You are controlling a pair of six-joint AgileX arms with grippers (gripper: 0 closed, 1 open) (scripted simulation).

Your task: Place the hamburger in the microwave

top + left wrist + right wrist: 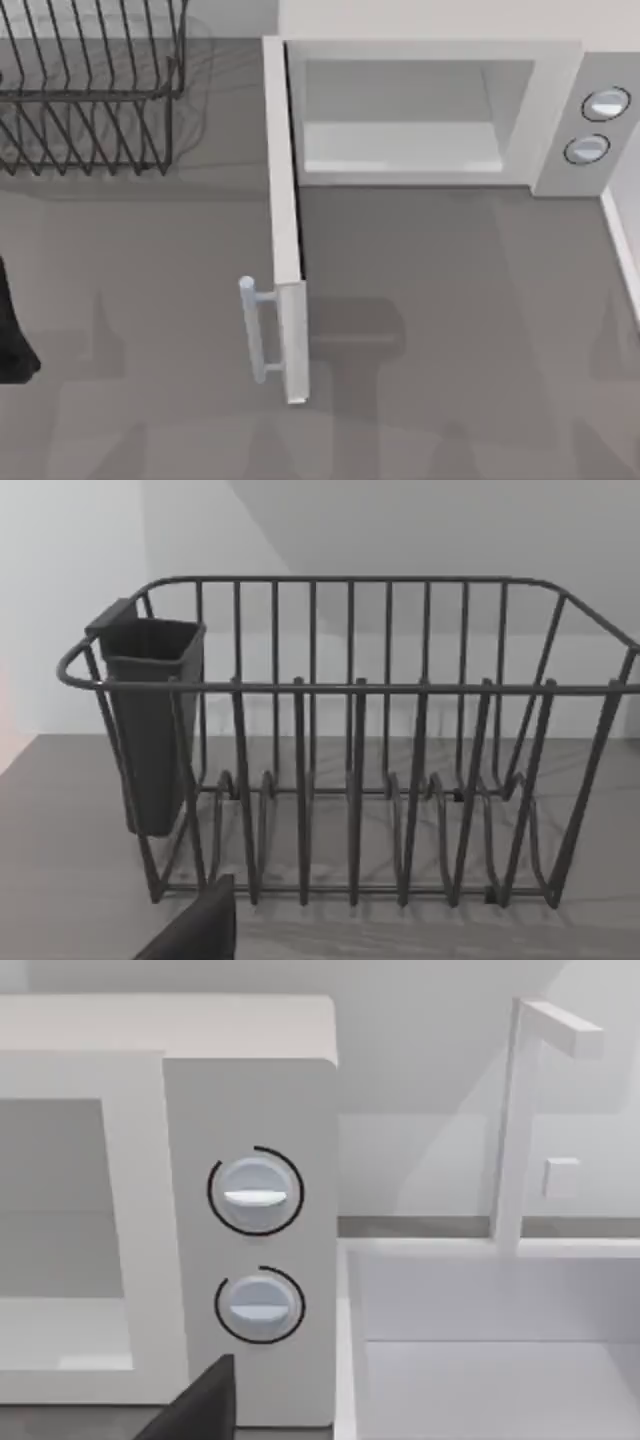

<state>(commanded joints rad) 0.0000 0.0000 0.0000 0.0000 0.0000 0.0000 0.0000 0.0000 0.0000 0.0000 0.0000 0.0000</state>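
At table's back, microwave (door swung open), cavity bare.

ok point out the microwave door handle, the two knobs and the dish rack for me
door handle [256, 330]: top view, middle of the pale bar.
upper knob [255, 1191]: right wrist view, centre of its face.
lower knob [259, 1304]: right wrist view, centre of its face.
dish rack [350, 687]: left wrist view, front top rail.
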